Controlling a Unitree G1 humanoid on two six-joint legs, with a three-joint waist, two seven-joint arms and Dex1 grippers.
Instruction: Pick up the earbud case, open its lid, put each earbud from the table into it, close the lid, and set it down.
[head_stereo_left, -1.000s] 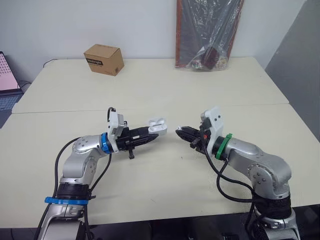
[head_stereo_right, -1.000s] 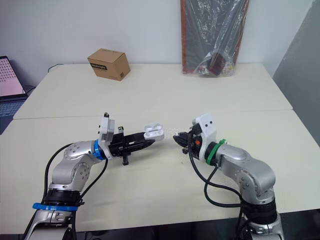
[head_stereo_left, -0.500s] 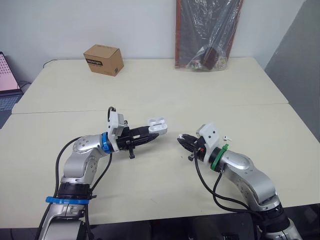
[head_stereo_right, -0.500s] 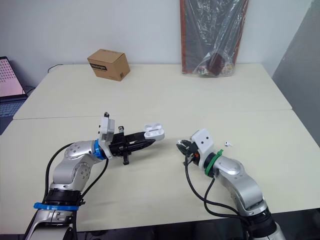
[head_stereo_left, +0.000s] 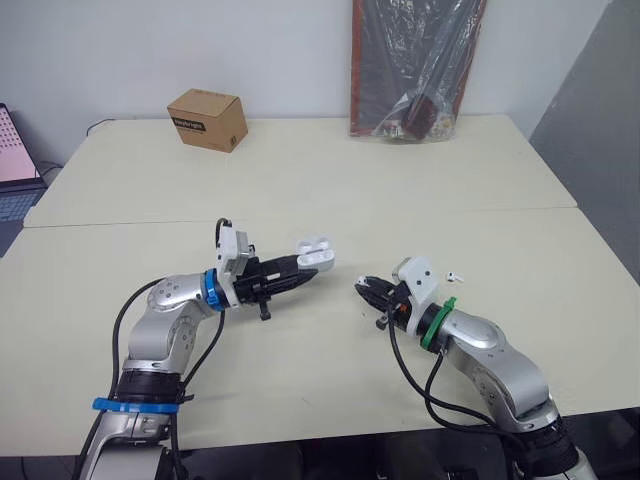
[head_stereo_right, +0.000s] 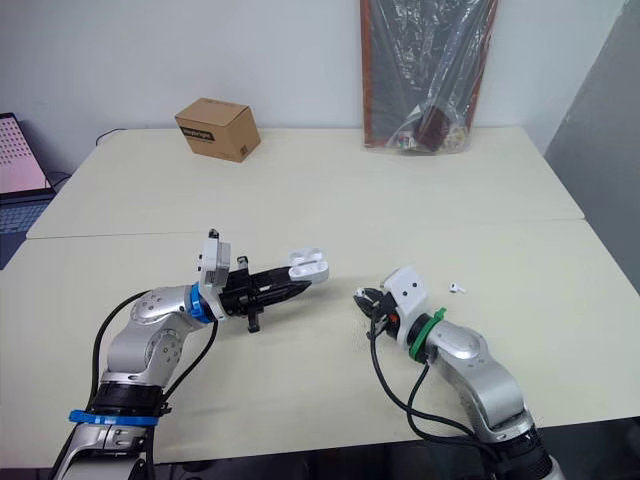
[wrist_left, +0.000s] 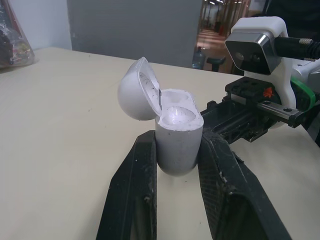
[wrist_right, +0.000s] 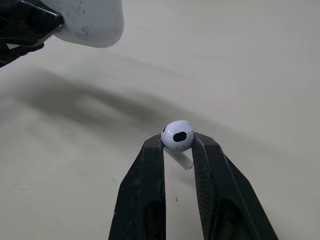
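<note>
My left gripper (head_stereo_left: 303, 272) is shut on the white earbud case (wrist_left: 176, 131), held above the table with its lid (wrist_left: 137, 90) hinged open; it also shows as the case (head_stereo_left: 314, 252) in the head view. To its right, my right gripper (head_stereo_left: 362, 288) is shut on a white earbud (wrist_right: 177, 136), its stem pointing down between the fingertips (wrist_right: 154, 150). The case (wrist_right: 90, 22) is a short way ahead of that earbud. A second earbud (head_stereo_right: 456, 288) lies on the table to the right of the right arm.
A cardboard box (head_stereo_left: 208, 118) stands at the back left of the cream table (head_stereo_left: 300, 180). A dark plastic-wrapped package (head_stereo_left: 418, 65) leans on the wall at the back. A laptop edge (head_stereo_left: 12, 150) shows at the far left.
My right arm has dropped lower and back from the case, uncovering the second earbud on the table. The left arm has held almost still with the open case.
</note>
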